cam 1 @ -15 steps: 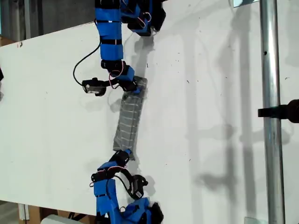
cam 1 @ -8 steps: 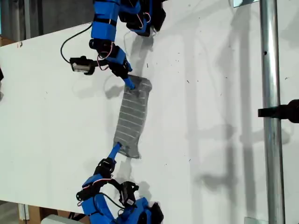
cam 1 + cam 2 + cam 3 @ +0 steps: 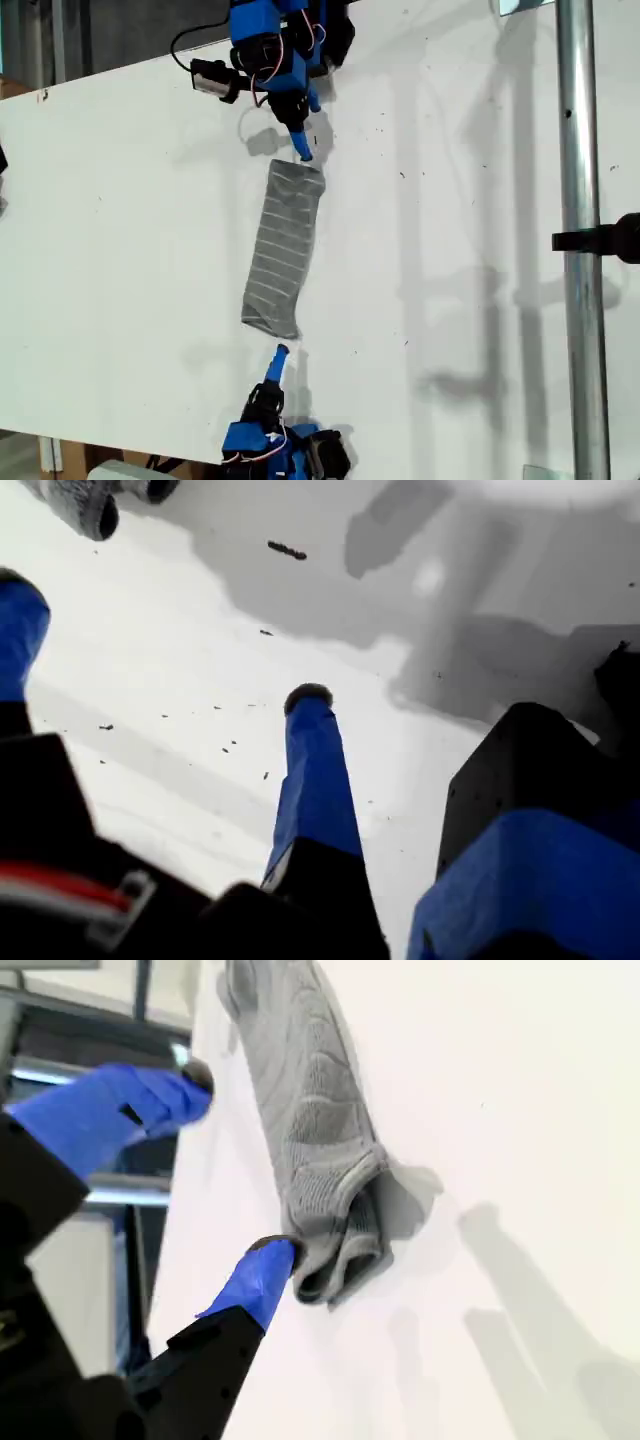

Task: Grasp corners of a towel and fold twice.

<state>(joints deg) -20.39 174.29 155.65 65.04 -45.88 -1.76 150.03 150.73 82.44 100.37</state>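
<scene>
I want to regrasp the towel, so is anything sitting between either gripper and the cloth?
Nothing visible. In the exterior view, only bare white table lies between the towel and each gripper. My second gripper hangs open right at one folded end; my first gripper is open too.

Overhead ext; wrists close, prob. share towel [image 3: 283, 250].

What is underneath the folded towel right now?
The towel lies folded on the white table. Only table shows around it; anything beneath its layers is hidden.

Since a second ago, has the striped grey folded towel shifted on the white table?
Barely. The striped grey towel lies at the same spot relative to the metal pole; it only looks flatter and wider after release.
</scene>
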